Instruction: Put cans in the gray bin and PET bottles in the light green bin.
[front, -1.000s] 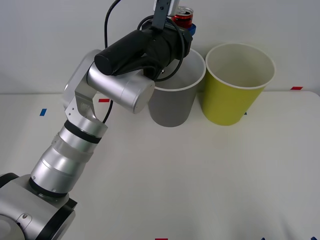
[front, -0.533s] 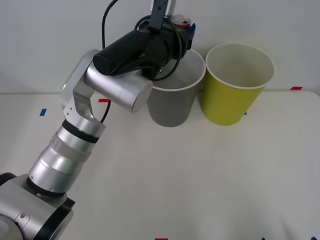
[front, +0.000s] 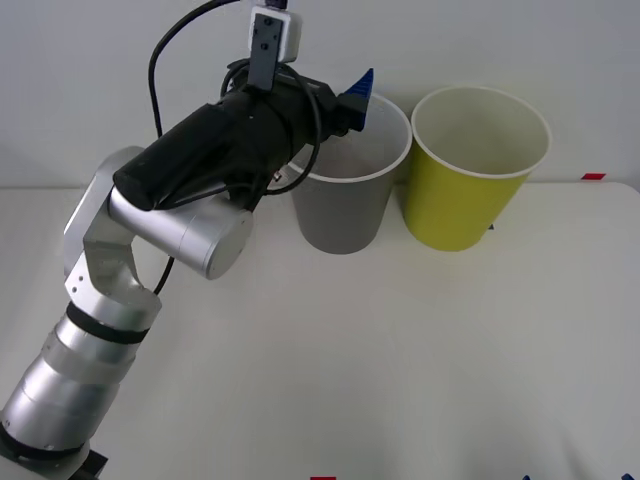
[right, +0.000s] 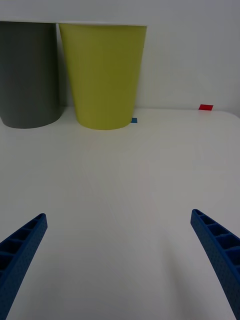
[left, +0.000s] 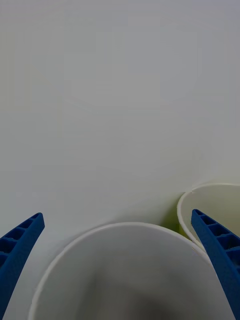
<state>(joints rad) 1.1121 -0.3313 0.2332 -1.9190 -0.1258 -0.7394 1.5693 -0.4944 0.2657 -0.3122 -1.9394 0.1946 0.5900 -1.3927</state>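
White tabletop (front: 400, 340) is carrying the gray bin (front: 345, 205) and green bin (front: 468, 190), standing just beside each other. Left gripper (front: 357, 97) is hovering above the gray bin's near rim, fingers (left: 20, 250) spread apart and holding nothing. Right gripper (right: 120, 265) is hanging low over the table, fingers apart, facing both bins.

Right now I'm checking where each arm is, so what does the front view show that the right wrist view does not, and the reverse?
Only the front view shows the left arm, with the left gripper open at the gray bin's rim, and the pale insides of both bins.

Only the right wrist view shows the right gripper, open low over the white table, and the bins from the side.

Both show the gray bin and the light green bin standing upright side by side on the table, with a red marker beyond.
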